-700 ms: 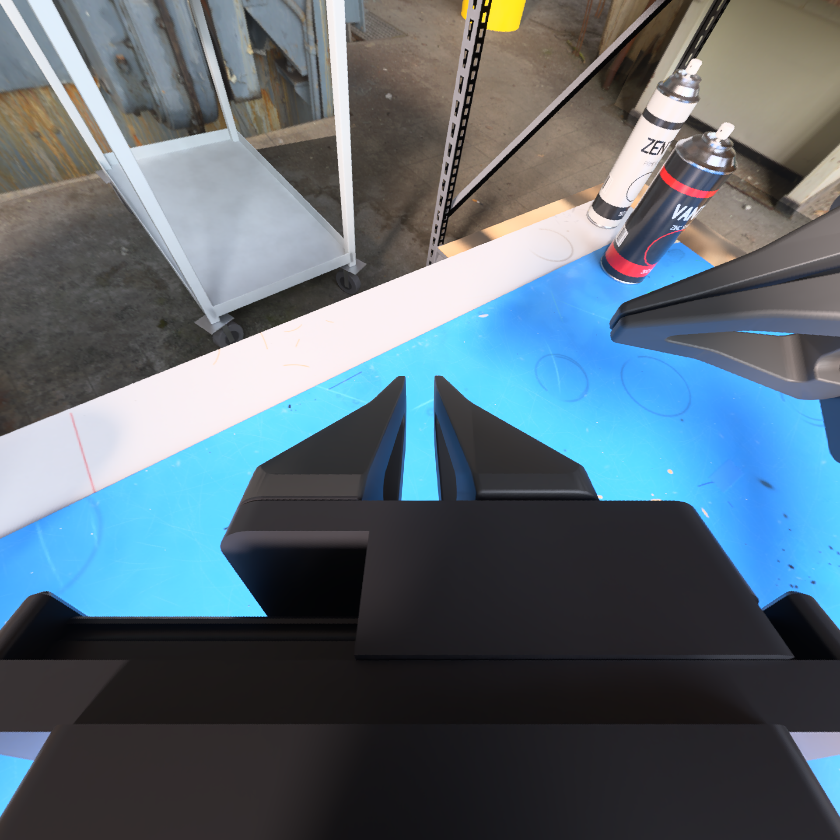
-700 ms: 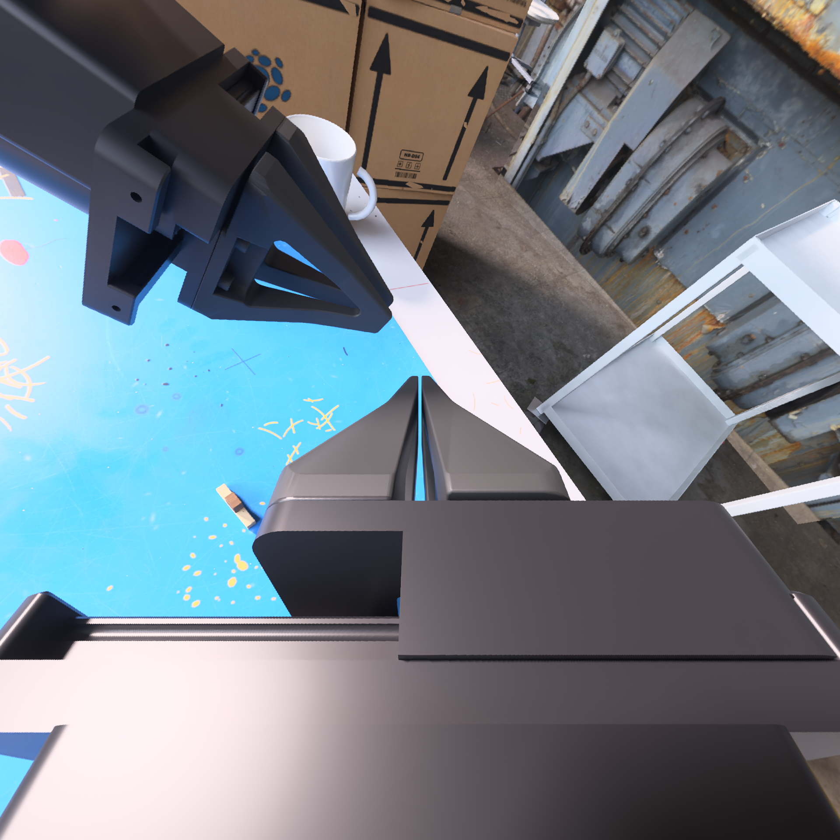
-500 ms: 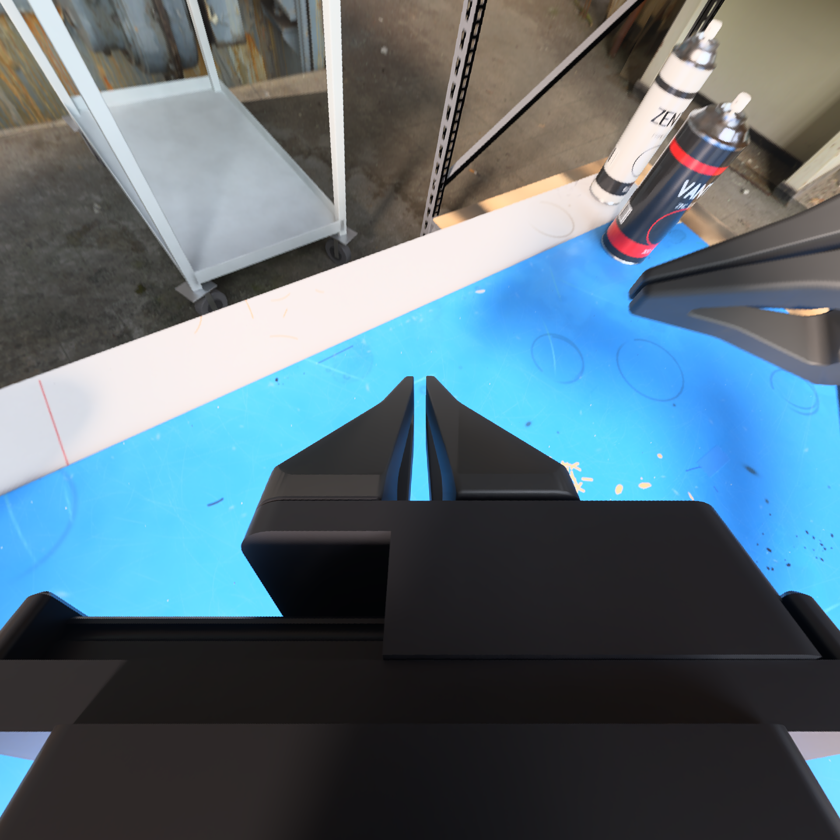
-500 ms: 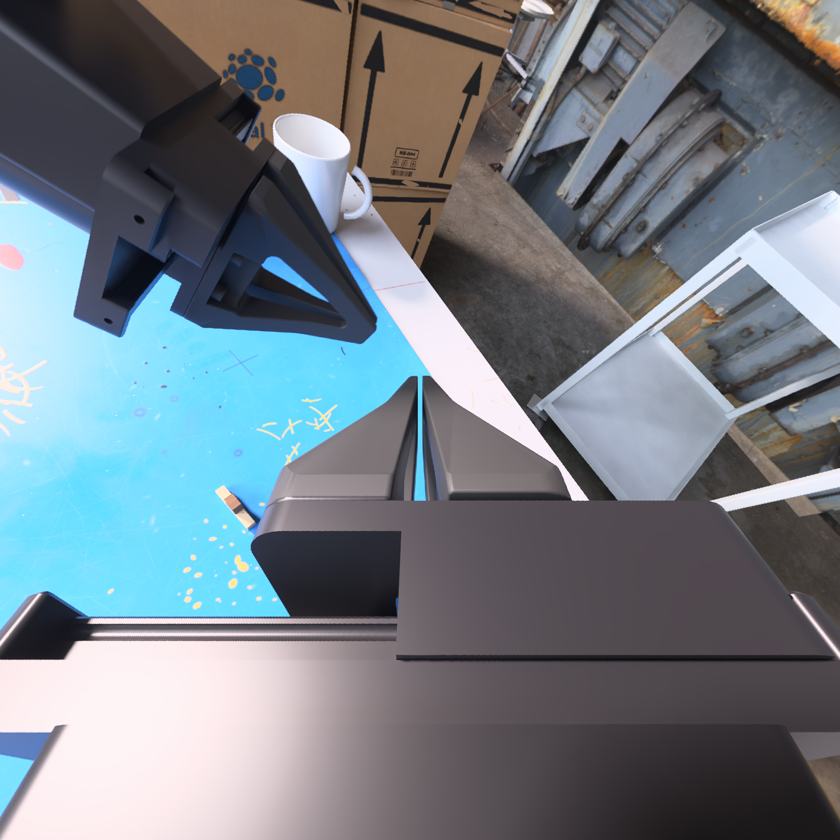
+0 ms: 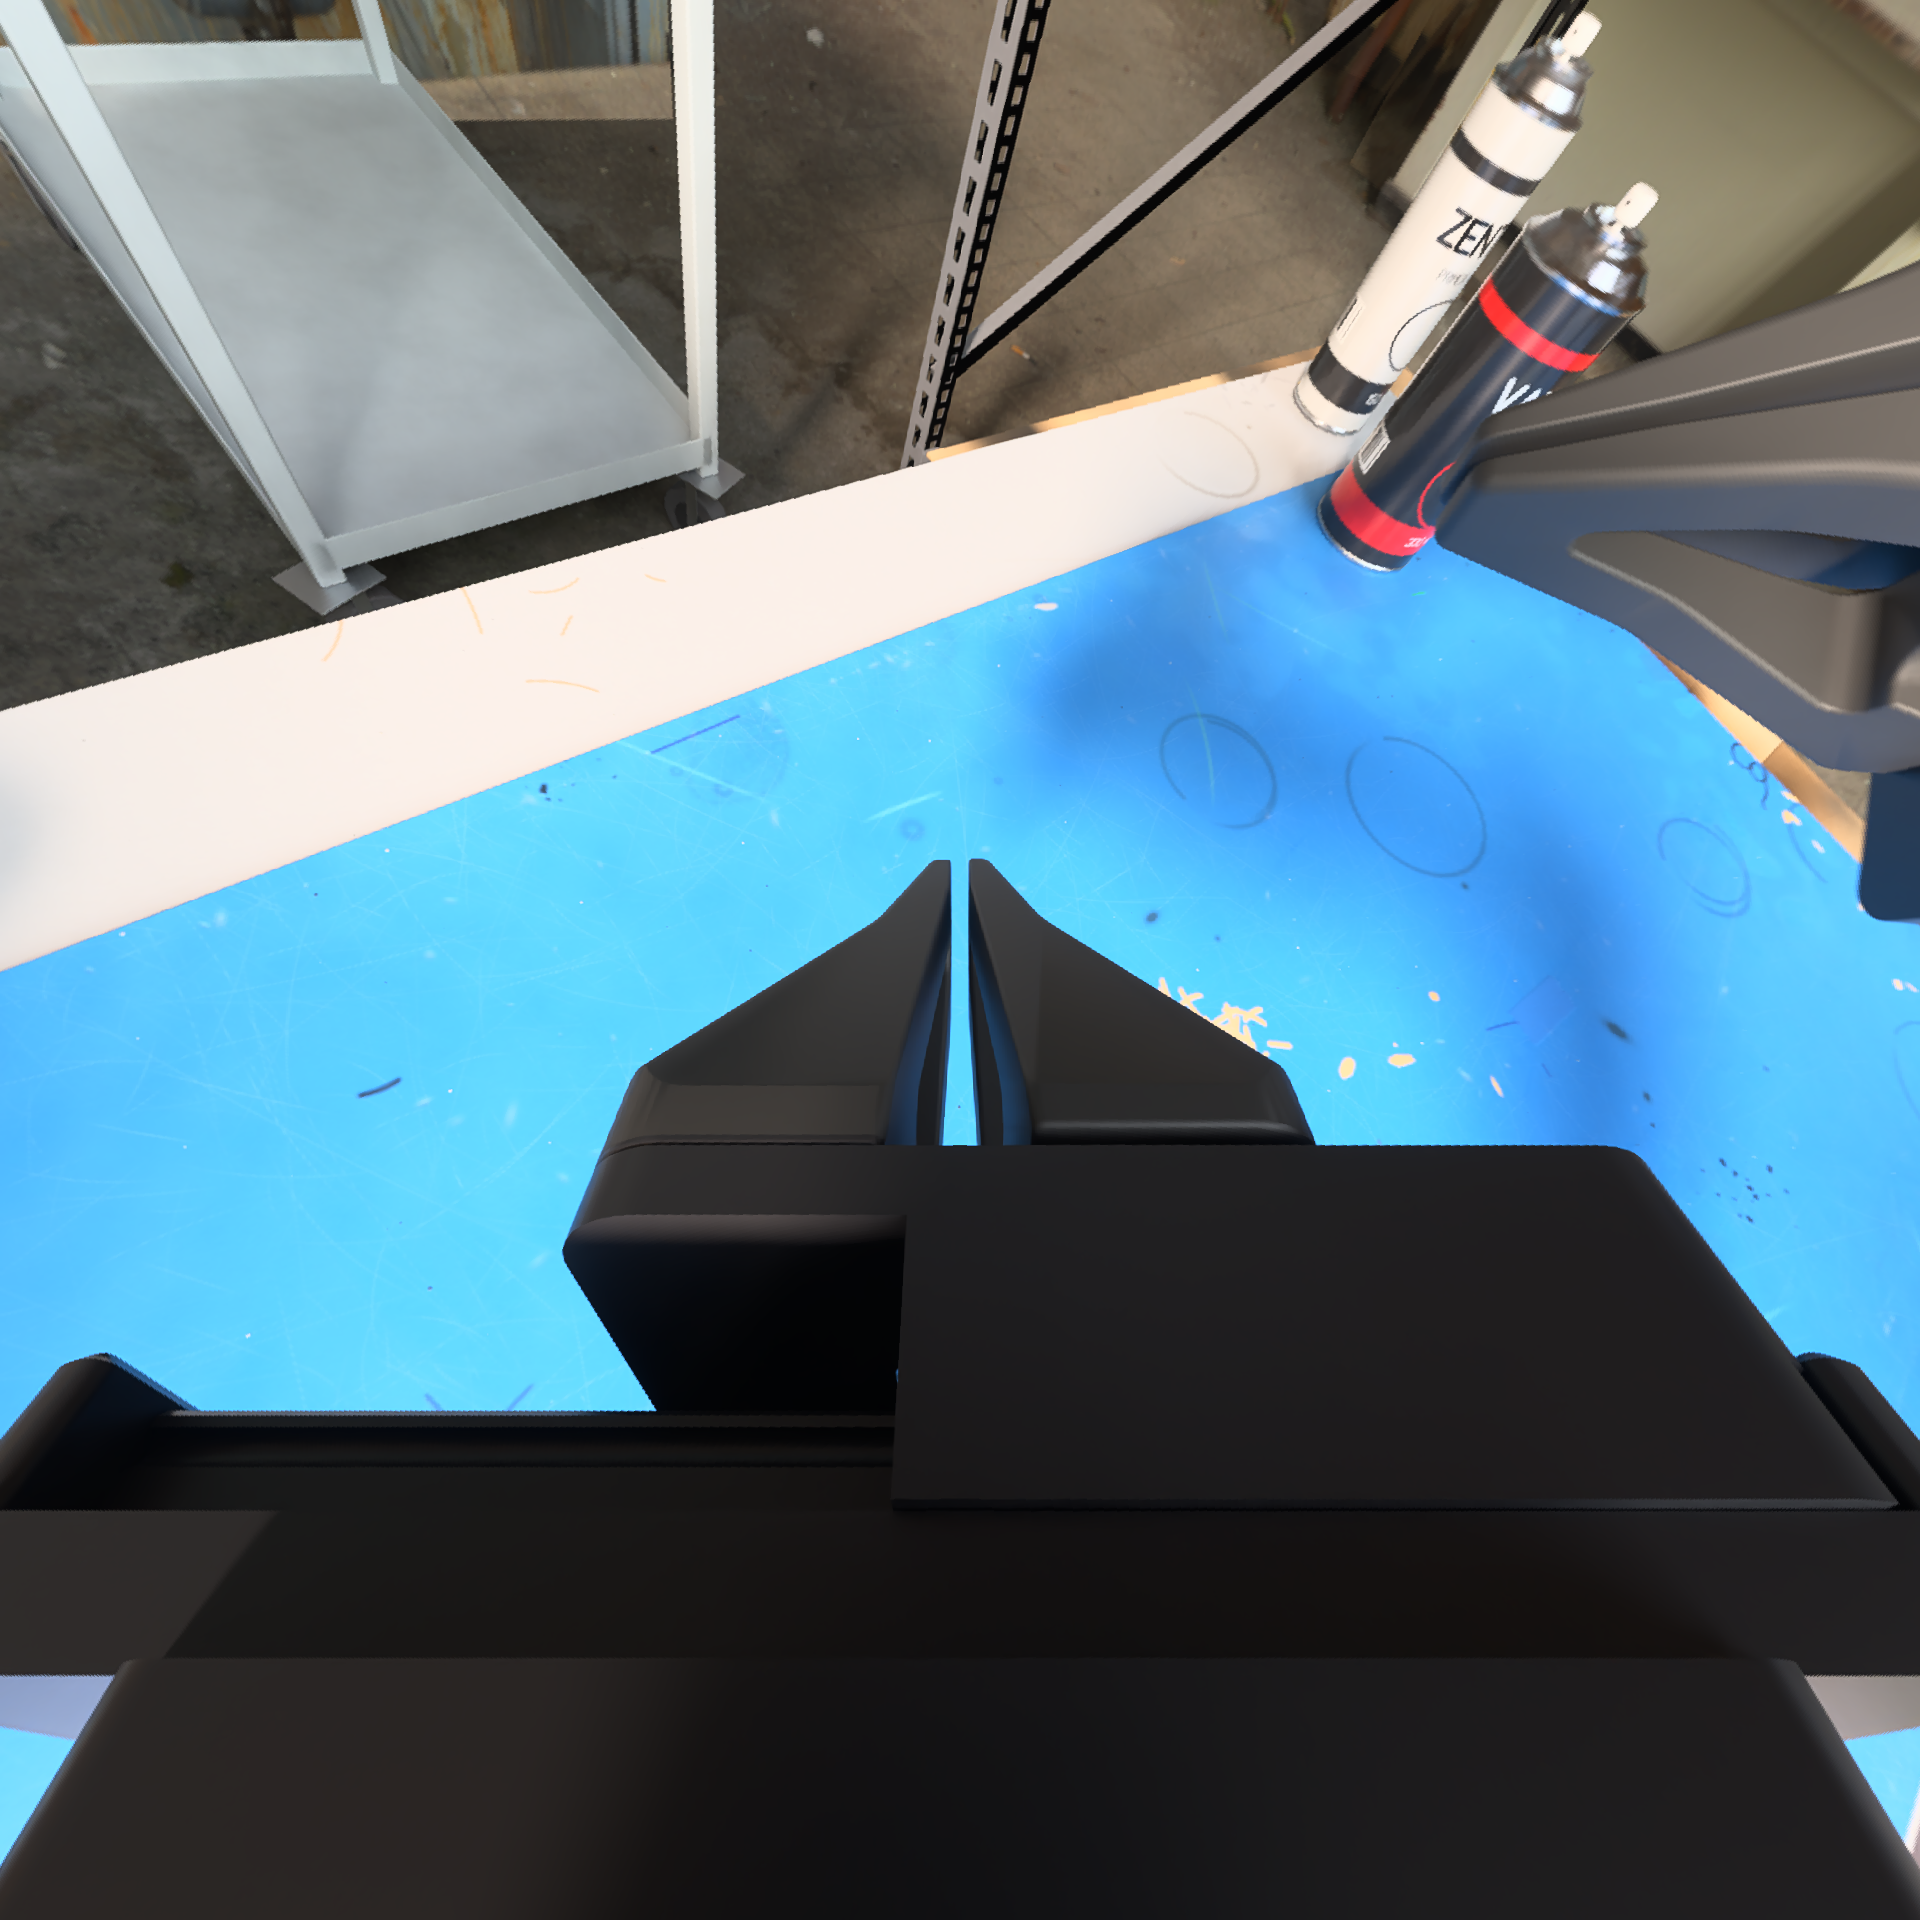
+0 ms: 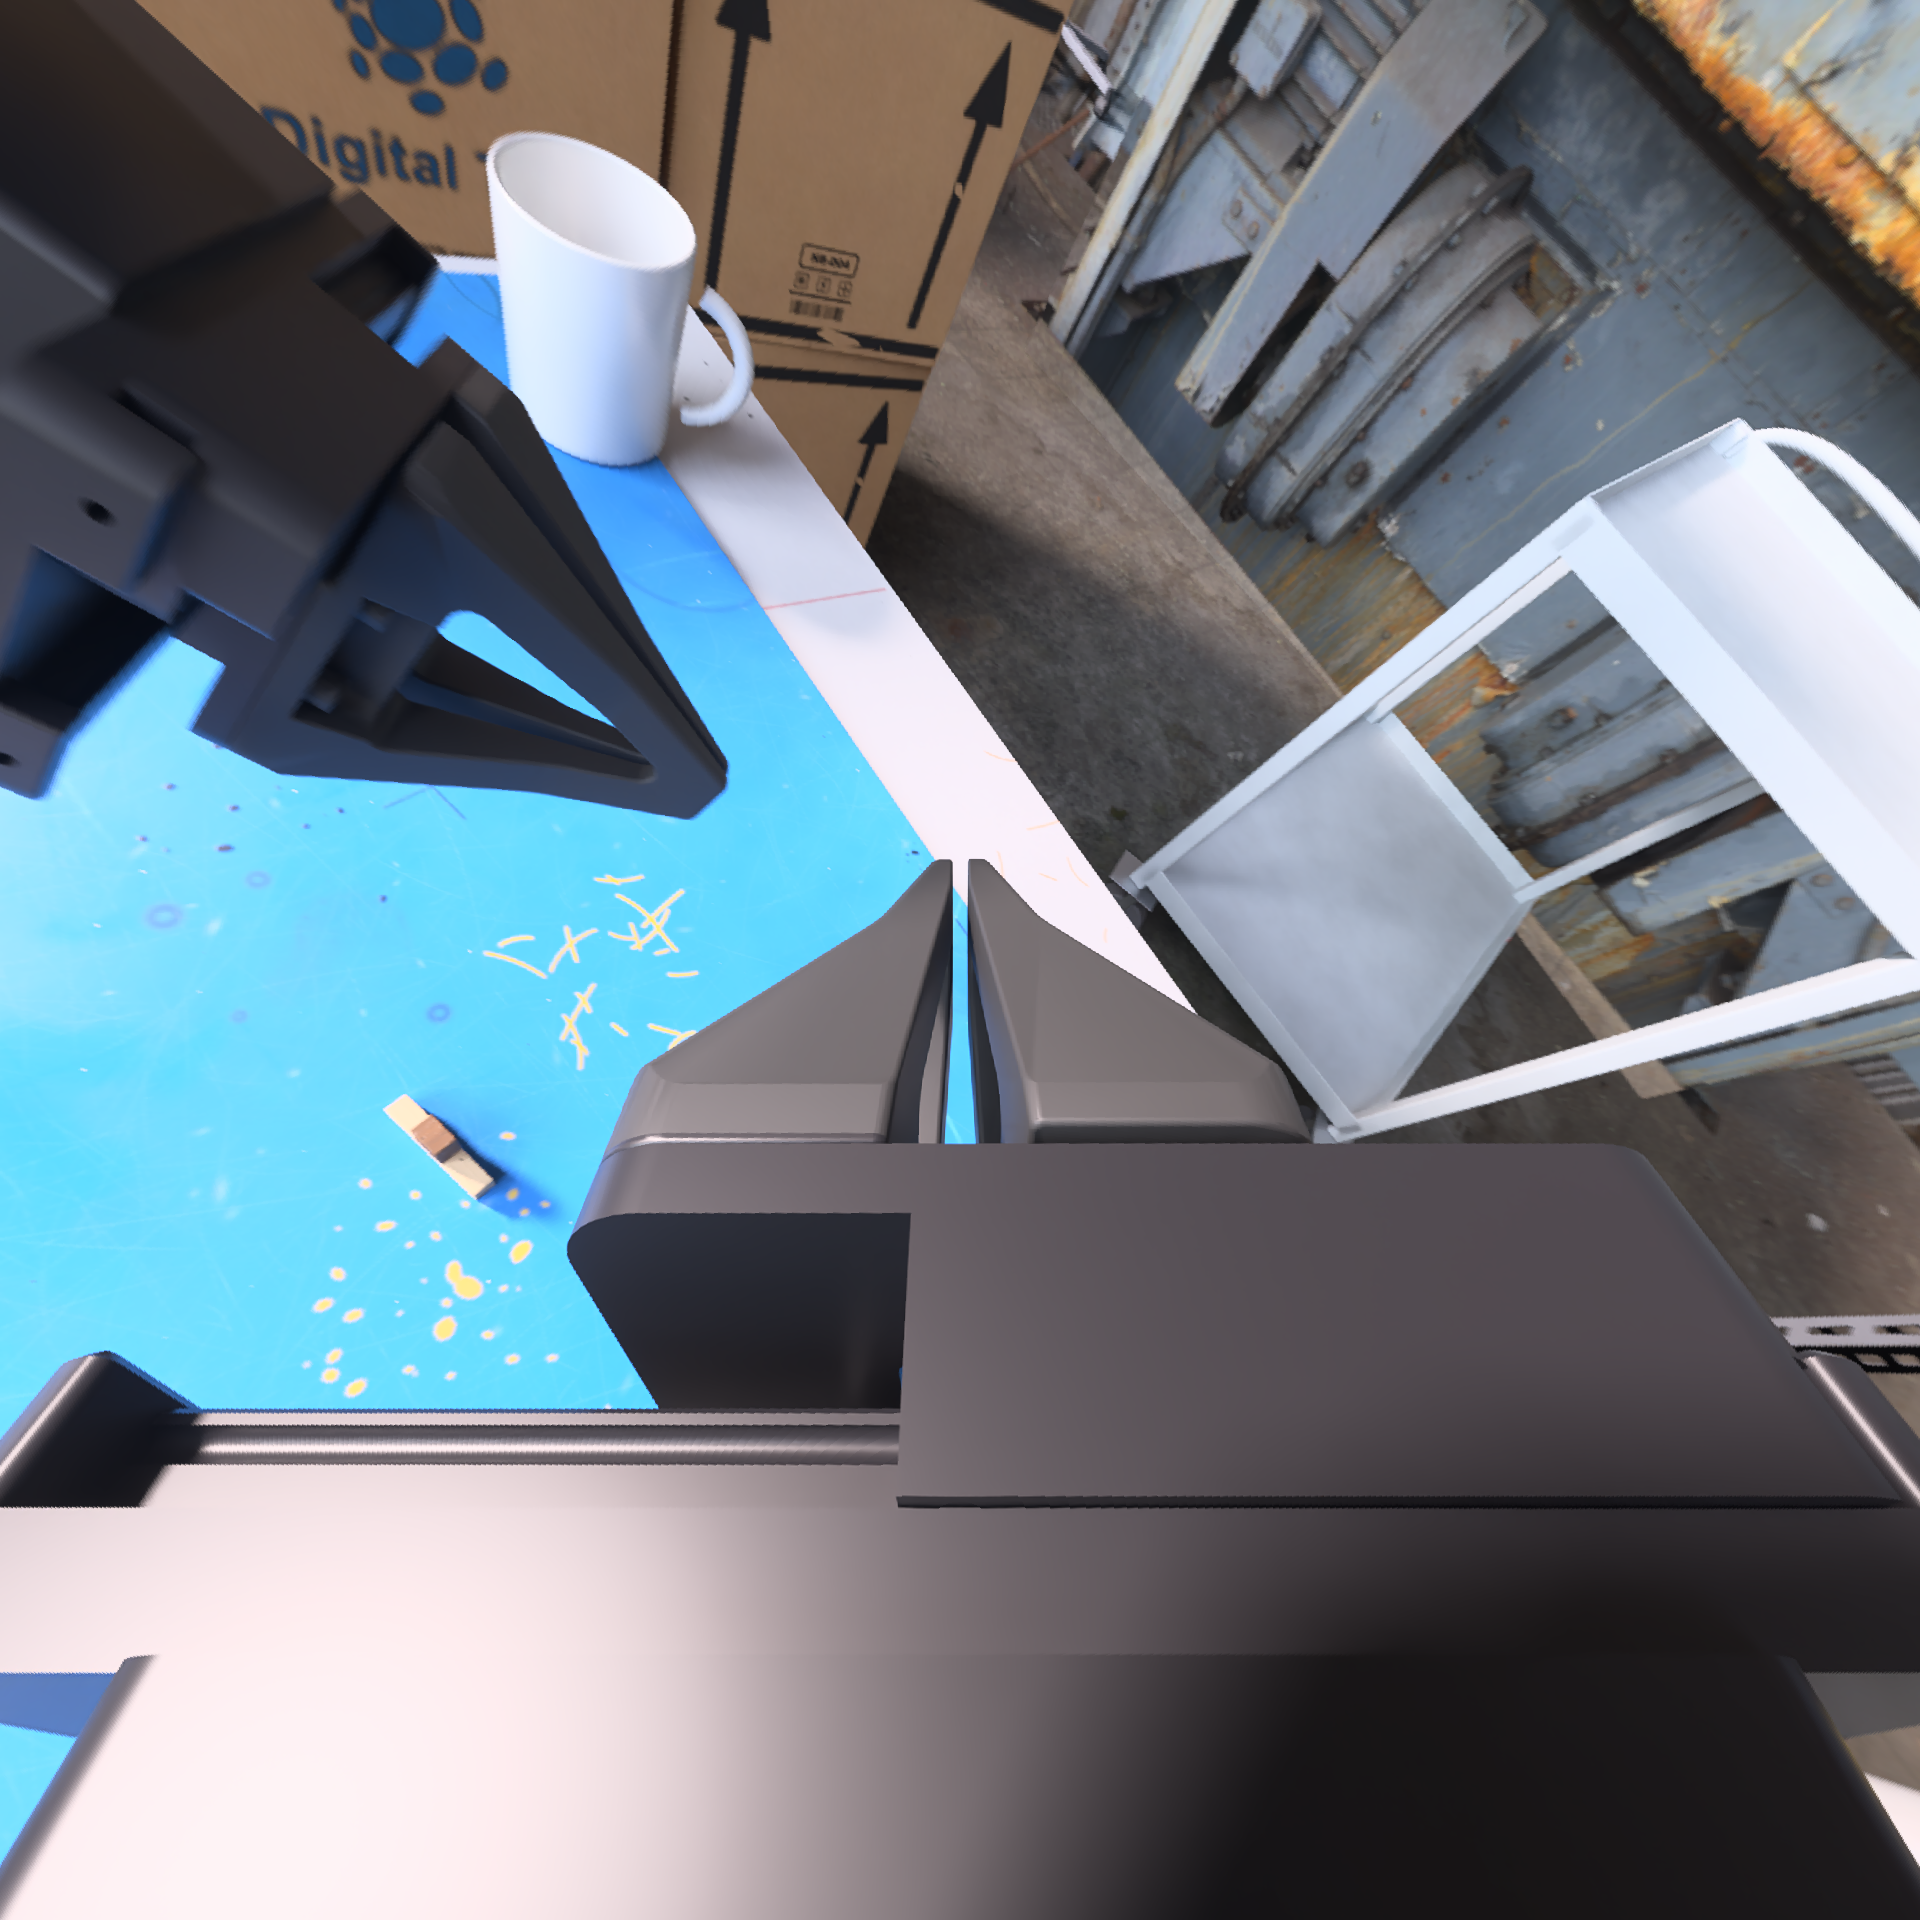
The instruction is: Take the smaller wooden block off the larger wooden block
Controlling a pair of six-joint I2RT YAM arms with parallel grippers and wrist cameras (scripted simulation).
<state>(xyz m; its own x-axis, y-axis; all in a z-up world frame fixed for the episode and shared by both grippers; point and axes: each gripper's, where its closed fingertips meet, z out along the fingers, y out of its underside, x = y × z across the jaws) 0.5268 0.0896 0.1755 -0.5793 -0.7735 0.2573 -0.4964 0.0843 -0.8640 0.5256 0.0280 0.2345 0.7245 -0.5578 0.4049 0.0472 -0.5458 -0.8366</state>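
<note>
A small pale wooden block with a darker piece across its middle (image 6: pixel 442 1146) lies on the blue mat (image 6: pixel 208 1039), left of and below my right gripper; I cannot tell the two blocks apart at this distance. My right gripper (image 6: pixel 960 868) is shut and empty, high above the mat near the table's white edge. My left gripper (image 5: pixel 960 868) is shut and empty above bare mat; it also shows at the upper left of the right wrist view (image 6: pixel 416 644). No block shows in the left wrist view.
A white mug (image 6: pixel 597 301) stands at the mat's far corner before cardboard boxes (image 6: pixel 831 156). Two spray cans, white (image 5: pixel 1455 239) and black-red (image 5: pixel 1496 384), stand at the table edge. The right gripper's finger (image 5: pixel 1714 540) reaches in beside them. A white cart (image 5: pixel 364 312) stands on the floor beyond.
My left gripper's fingers have closed their small gap and it has shifted over the mat. In the right wrist view the left gripper has slid left, uncovering the mug.
</note>
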